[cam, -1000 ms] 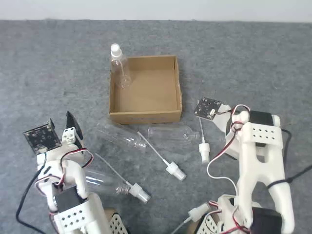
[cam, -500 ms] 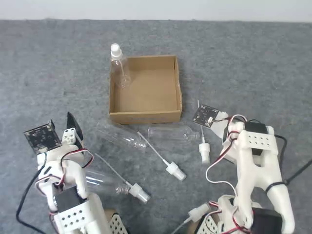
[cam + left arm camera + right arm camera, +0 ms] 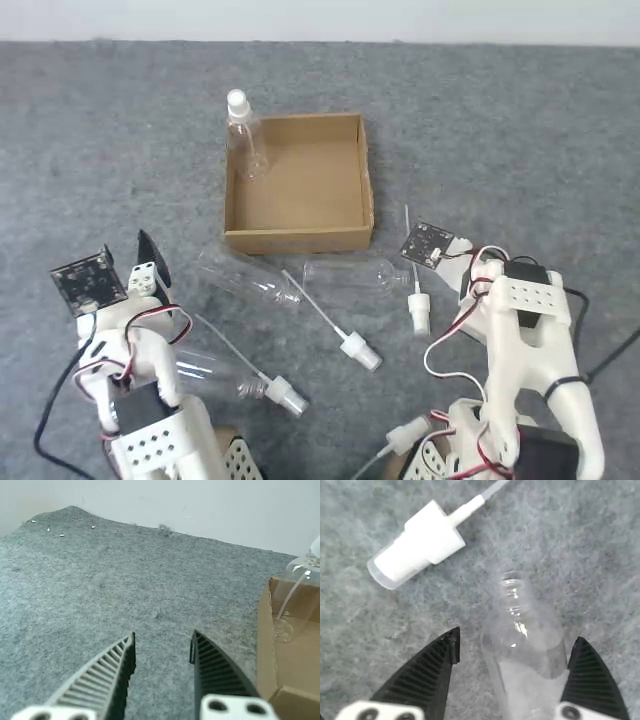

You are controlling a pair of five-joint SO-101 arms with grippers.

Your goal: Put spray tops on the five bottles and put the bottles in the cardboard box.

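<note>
A clear uncapped bottle (image 3: 522,645) lies on the grey felt, its neck pointing away from my right gripper (image 3: 517,636). That gripper is open, with one jaw on each side of the bottle's shoulder. A white spray top (image 3: 417,547) lies just beside it. From above, my right arm (image 3: 525,300) covers this bottle. A capped bottle (image 3: 243,140) stands in the far left corner of the cardboard box (image 3: 300,238). My left gripper (image 3: 162,650) hangs open over bare felt at the near left (image 3: 150,262).
Three more clear bottles (image 3: 350,272) (image 3: 245,277) (image 3: 215,372) lie in front of the box. Spray tops with long tubes lie among them (image 3: 418,305) (image 3: 355,345) (image 3: 285,395), and another (image 3: 410,435) sits by the right arm's base.
My right arm has drawn back toward its base and come down over the bottle. The left arm and the loose parts have not moved.
</note>
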